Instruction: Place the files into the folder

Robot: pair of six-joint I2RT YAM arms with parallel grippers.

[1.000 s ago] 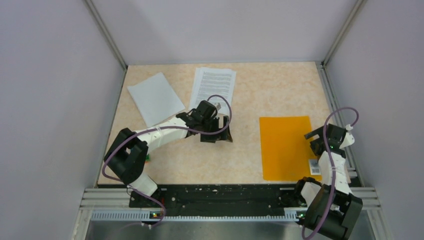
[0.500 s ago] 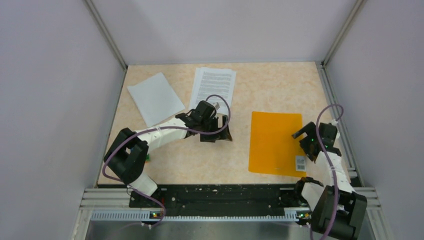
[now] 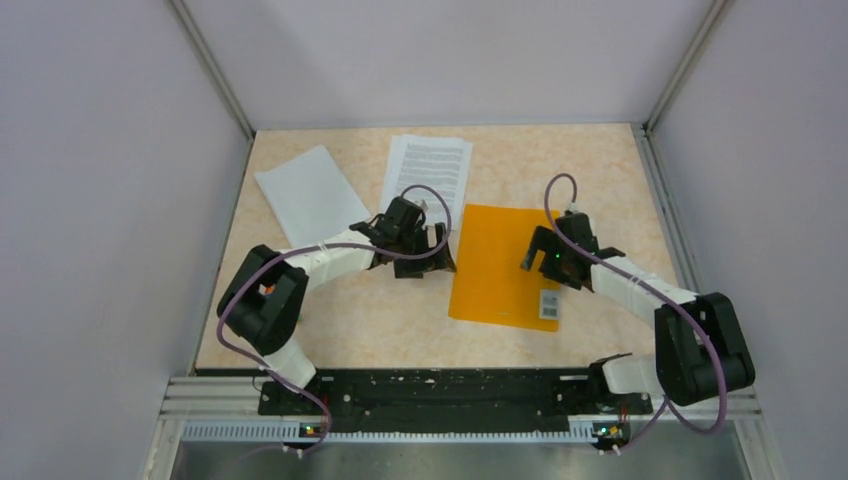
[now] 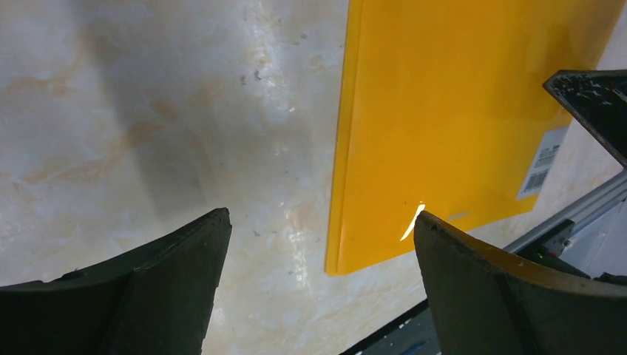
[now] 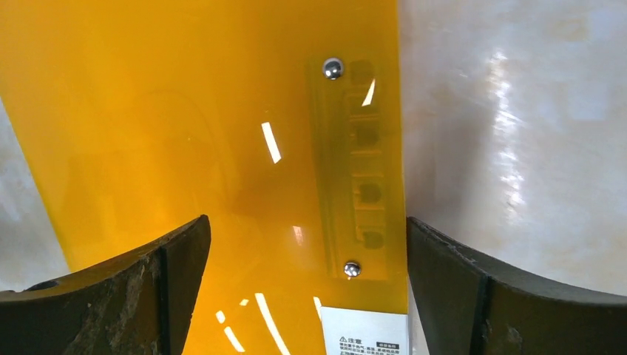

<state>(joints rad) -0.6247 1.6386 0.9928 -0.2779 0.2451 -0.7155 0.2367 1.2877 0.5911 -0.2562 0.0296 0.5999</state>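
Marbled tabletop (image 3: 350,320) is seen from above; the folder (image 3: 495,270) is laid mid-frame, long axis top to bottom. Over its right part the right gripper (image 3: 545,265) is held wide open, empty. The left gripper (image 3: 425,262), also open and empty, is placed just left of it, nearer the printed sheet (image 3: 428,168) and blank sheet (image 3: 312,197) higher up.

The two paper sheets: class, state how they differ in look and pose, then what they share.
The printed sheet shows dense black text; the blank sheet is plain. The printed sheet lies nearly square to the table; the blank sheet is turned more. Both lie flat, outside the folder.
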